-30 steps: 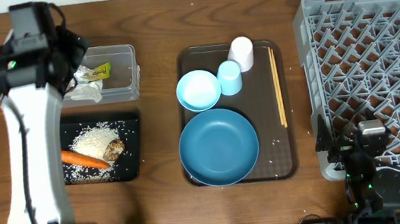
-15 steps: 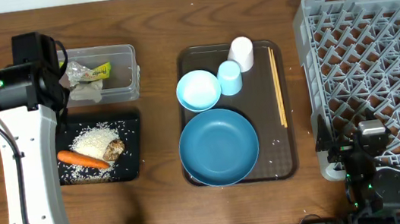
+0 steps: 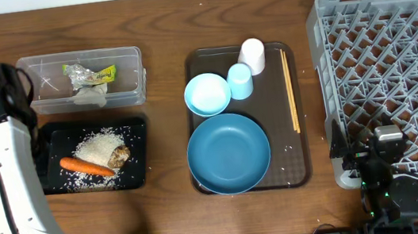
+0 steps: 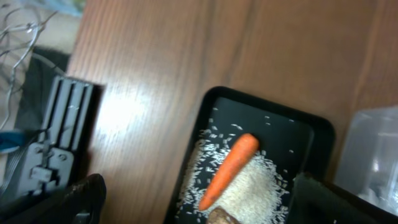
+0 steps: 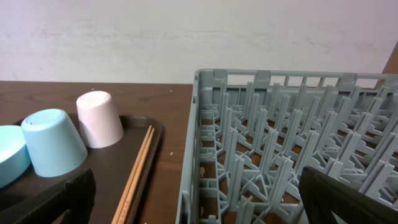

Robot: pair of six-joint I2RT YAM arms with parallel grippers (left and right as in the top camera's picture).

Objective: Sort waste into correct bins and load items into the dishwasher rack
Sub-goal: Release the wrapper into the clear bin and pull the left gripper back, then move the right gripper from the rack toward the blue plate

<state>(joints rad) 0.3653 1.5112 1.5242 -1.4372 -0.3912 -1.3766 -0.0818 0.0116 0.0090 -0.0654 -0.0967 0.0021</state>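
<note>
Left hand (image 4: 205,202) is hanging wide open, gripping nothing, over the left part of the black tray (image 3: 137,127). Wood-grain table (image 3: 158,27) is showing beside it. Right hand (image 5: 205,205) is sitting released and empty too, low at the near-left corner of the rack (image 3: 395,70). The rack's pegs and lattice are filling the right half of its view.

Waste is lying in two bins:
- Orange carrot (image 3: 87,166) is resting on a heap of white rice (image 3: 101,146) in the shallow black tray, with a small brown lump (image 3: 120,155) just beside its thin end.
- Clear plastic tub (image 3: 132,62) just behind is holding a shiny green-yellow wrapper (image 3: 100,73) and a crumpled white tissue (image 3: 90,94).

Dishes are sitting on the dark brown serving tray (image 3: 287,167), mid-table:
- Big round dark-blue plate (image 3: 229,153) is sitting at the front, with the light-blue bowl (image 3: 207,94) behind it.
- Light-blue cup (image 3: 240,81) and white cup (image 3: 252,56) are sitting side by side, mouth-down by the look of it.
- Thin wooden chopsticks (image 3: 290,91) are running along the right rim.
- Stray rice grains are dotting that tray.

Grey plastic lattice rack is standing right of it, pegs pointing up.
</note>
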